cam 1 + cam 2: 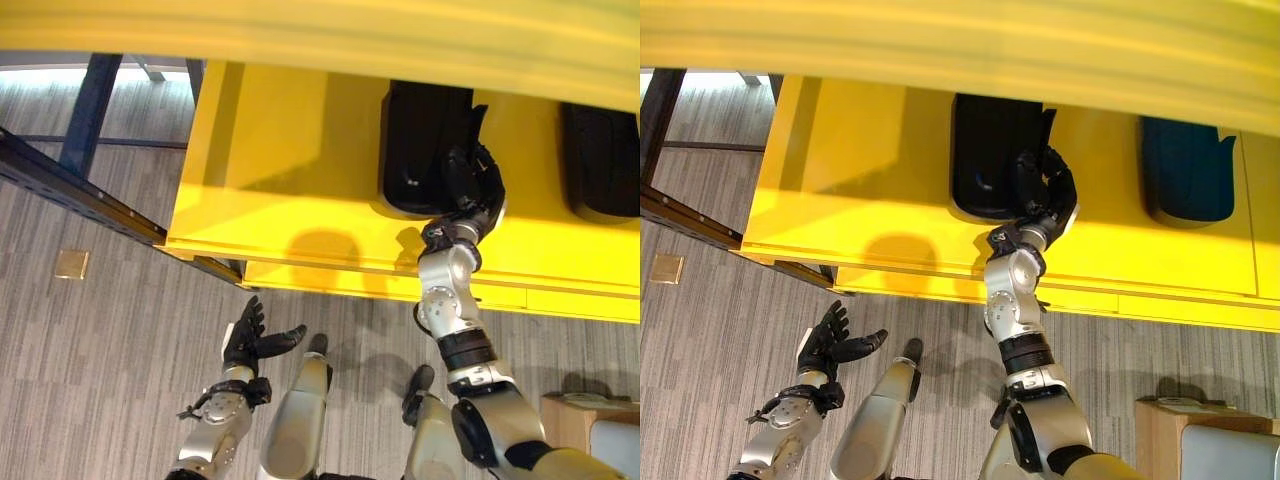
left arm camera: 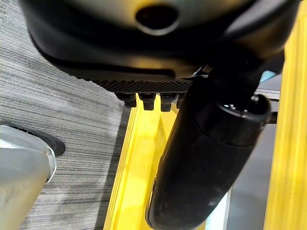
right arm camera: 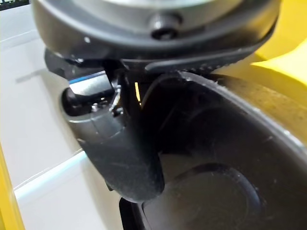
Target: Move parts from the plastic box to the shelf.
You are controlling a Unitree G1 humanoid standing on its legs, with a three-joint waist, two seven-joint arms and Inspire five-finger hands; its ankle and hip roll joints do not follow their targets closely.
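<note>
Black part (image 1: 425, 150), on yellow shelf (image 1: 270, 180): right hand (image 1: 478, 185) curled on its right edge to seat it; left hand (image 1: 250, 338) open, idle, low left.

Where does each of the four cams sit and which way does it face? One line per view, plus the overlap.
Left eye view: on the head, looking down at the yellow shelf; right hand on a black part, left hand open over the floor.
Right eye view: same head, slightly offset; a second black part lies further right.
Left wrist view: along the left hand, toward yellow shelf edge and carpet.
Right wrist view: along the right hand, against the black part.
Shared: both eye views show shelf, parts, both hands.
</note>
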